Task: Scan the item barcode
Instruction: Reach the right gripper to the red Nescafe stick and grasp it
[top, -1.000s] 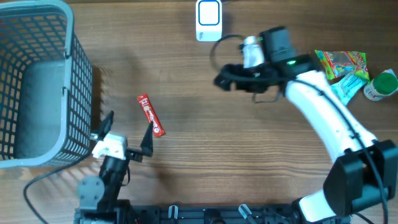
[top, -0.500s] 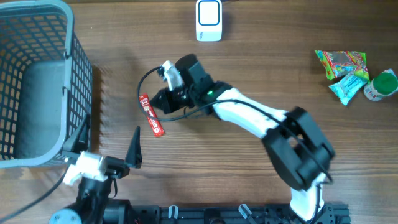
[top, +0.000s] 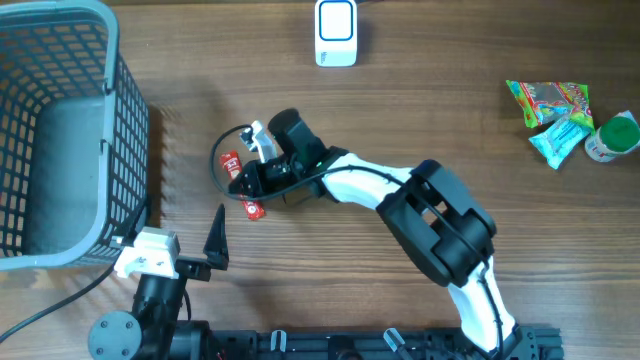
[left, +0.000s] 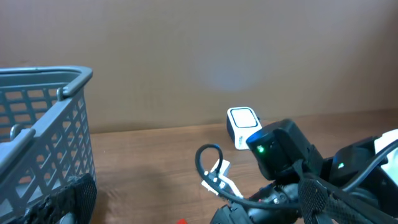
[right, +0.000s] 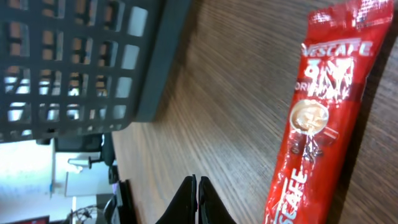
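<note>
While right tool (right: 198, 194) sits closed, sachet (right: 314, 124) lies beside.

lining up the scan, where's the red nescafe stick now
In the overhead view the Nescafe stick lies left of centre, right of the basket, partly hidden under the right gripper.

From the overhead camera we look straight down on the whole tabletop (top: 450, 150), with the basket (top: 130, 130) at its left edge. The left wrist camera sits raised and faces level across toward the far wall (left: 217, 50). It shares the basket and the scanner (top: 335, 35) with the overhead view. The right wrist camera hangs very close over the wood, apparently turned sideways, and it shares the red sachet (right: 317, 124) and the basket.
</note>
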